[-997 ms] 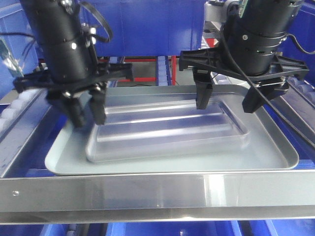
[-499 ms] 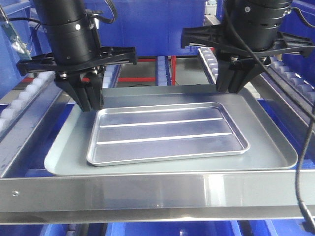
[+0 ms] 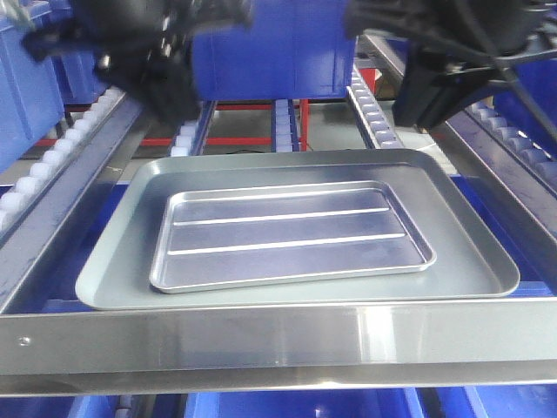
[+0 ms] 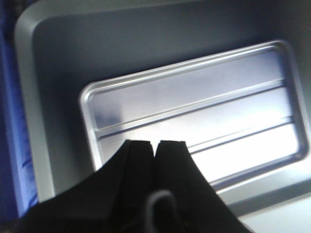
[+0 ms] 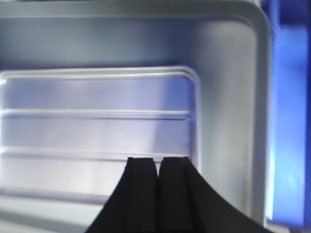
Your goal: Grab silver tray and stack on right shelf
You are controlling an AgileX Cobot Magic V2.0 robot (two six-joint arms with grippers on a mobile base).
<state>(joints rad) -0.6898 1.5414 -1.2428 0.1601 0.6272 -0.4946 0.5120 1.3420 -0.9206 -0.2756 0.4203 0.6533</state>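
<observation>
Silver tray (image 3: pixel 291 237), shiny ribbed rectangular metal, lies flat inside the larger matte grey tray (image 3: pixel 113 279) on the roller shelf (image 3: pixel 261 335); placement looks done. Left gripper (image 4: pixel 155 144) and right gripper (image 5: pixel 157 160) hang above it, fingers closed on nothing; only clearing away seems left.

I see the silver tray (image 3: pixel 291 239) as bright polished metal, smooth, with a mirror-like sheen and glare along its two raised ribs. Beneath it, the larger grey tray (image 3: pixel 461 252) reads as metal with a dull, matt, even finish. The shelf's front bar (image 3: pixel 278 340) looks like brushed steel, semi-glossy, with streaked reflections. I note small white rollers (image 3: pixel 370 104) that appear to be smooth plastic. The blue bins (image 3: pixel 278 52) look like smooth plastic. Both the left pincer (image 4: pixel 155 145) and the right pincer (image 5: pixel 158 162) show matt black fingers, seemingly plastic.
</observation>
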